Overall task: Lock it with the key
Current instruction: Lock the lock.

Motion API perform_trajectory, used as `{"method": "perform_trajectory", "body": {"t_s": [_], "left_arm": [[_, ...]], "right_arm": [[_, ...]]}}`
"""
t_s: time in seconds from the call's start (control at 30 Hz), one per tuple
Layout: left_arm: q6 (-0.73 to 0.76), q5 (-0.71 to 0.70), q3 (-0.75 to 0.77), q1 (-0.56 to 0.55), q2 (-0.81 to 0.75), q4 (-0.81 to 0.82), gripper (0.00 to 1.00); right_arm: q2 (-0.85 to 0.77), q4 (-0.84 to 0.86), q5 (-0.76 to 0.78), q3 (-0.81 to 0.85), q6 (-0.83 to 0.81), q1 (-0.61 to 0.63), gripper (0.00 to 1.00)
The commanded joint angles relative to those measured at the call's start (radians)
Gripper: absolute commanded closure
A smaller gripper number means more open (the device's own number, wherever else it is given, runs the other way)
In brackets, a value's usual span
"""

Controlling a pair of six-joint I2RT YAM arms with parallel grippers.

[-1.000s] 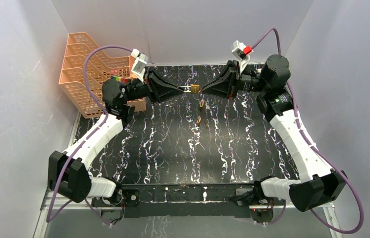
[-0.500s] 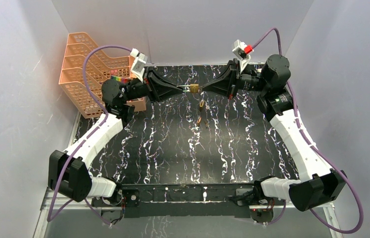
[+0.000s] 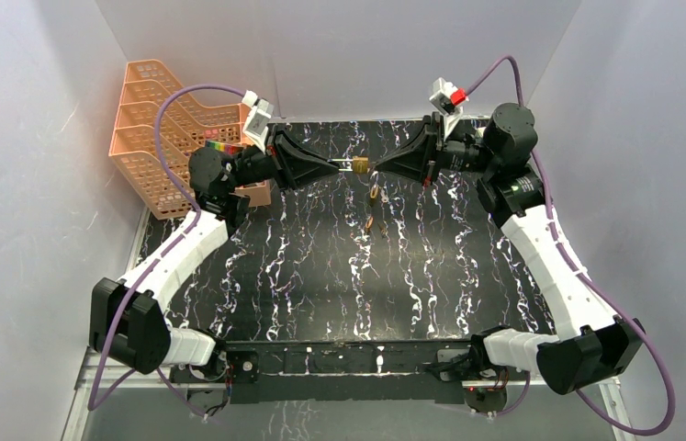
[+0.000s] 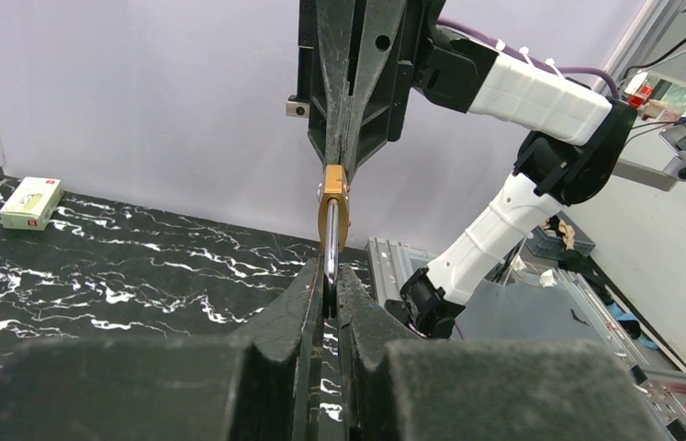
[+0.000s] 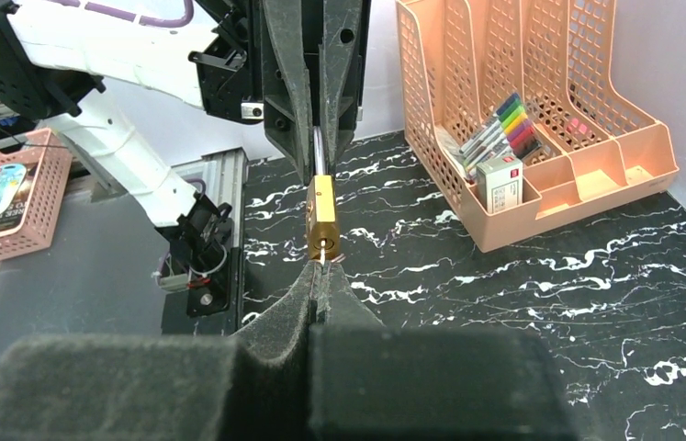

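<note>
A brass padlock [image 3: 360, 165] hangs in the air between my two grippers, above the back middle of the black marble table [image 3: 320, 276]. My left gripper [image 3: 345, 166] is shut on its steel shackle [image 4: 330, 253]; the padlock body [image 4: 332, 207] shows just beyond my left fingertips [image 4: 313, 287]. My right gripper [image 3: 375, 166] is shut on the key [image 5: 325, 261], which sits in the keyhole at the bottom of the padlock [image 5: 322, 216]. Only a sliver of the key shows between the right fingertips [image 5: 309, 280]. Small brass pieces [image 3: 373, 195] show below the padlock; I cannot tell whether they hang or lie on the table.
A peach file organizer [image 3: 169, 129] stands at the back left, holding markers and a small box [image 5: 504, 184]. A small white box [image 4: 31, 202] lies by the back wall. A pink basket [image 5: 8, 197] sits off the table's near side.
My right gripper has rolled slightly about its axis with the key in the lock. The left gripper and the padlock have stayed in place.
</note>
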Motion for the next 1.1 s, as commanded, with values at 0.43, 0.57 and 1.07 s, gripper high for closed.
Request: {"method": "perform_trajectory", "body": {"t_s": [0.43,0.57,1.07], "left_arm": [[-0.006,-0.018,-0.023,0.043,-0.05,0.044,1.0],[-0.007,-0.018,-0.033,0.051,-0.057,0.044,1.0],[-0.015,-0.017,-0.074,0.065,-0.081,0.043,1.0]], "right_arm": [[-0.051,-0.054,0.02,0.022,-0.07,-0.008,1.0],[-0.06,-0.056,0.019,0.018,-0.071,-0.015,1.0],[-0.088,-0.064,0.015,0.006,-0.077,-0.047,1.0]]}}
